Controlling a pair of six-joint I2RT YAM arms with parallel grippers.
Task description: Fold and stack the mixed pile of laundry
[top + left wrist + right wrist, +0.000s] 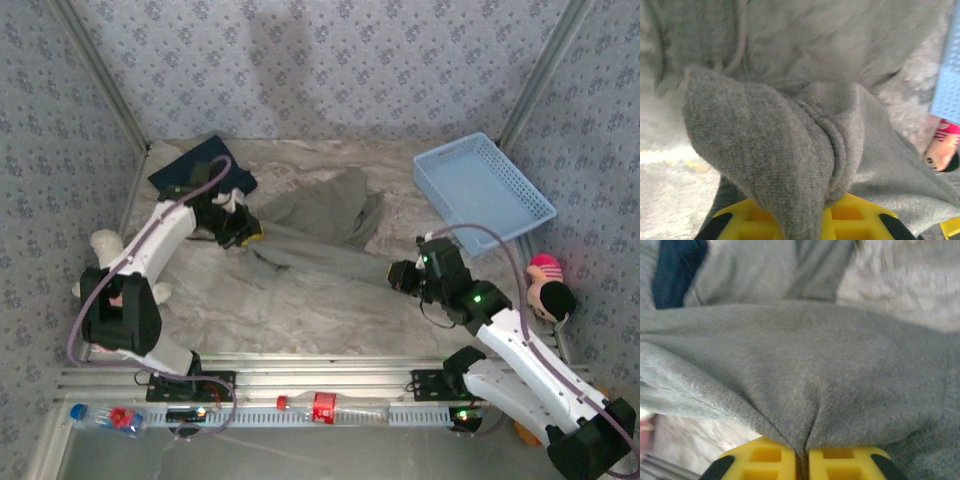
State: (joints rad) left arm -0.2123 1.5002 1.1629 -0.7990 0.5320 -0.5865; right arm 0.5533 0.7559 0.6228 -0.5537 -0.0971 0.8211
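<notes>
The grey-olive garment (322, 212) lies spread over the middle of the table, with a long strip of it stretched between my two grippers. My left gripper (248, 232) is shut on the strip's left end; in the left wrist view a bunched fold of grey cloth (770, 135) rises out of the yellow jaws at the gripper (805, 220). My right gripper (400, 275) is shut on the right end, and the cloth (815, 370) creases into the narrow slit between its jaws at the gripper (802, 462). The navy T-shirt (195, 165) lies flat at the back left, behind the left arm.
A light blue basket (480, 190) stands at the back right. A white plush toy (105, 245) lies by the left arm, and a doll with a pink hat (548, 285) lies beside the right arm. Patterned walls close in the table.
</notes>
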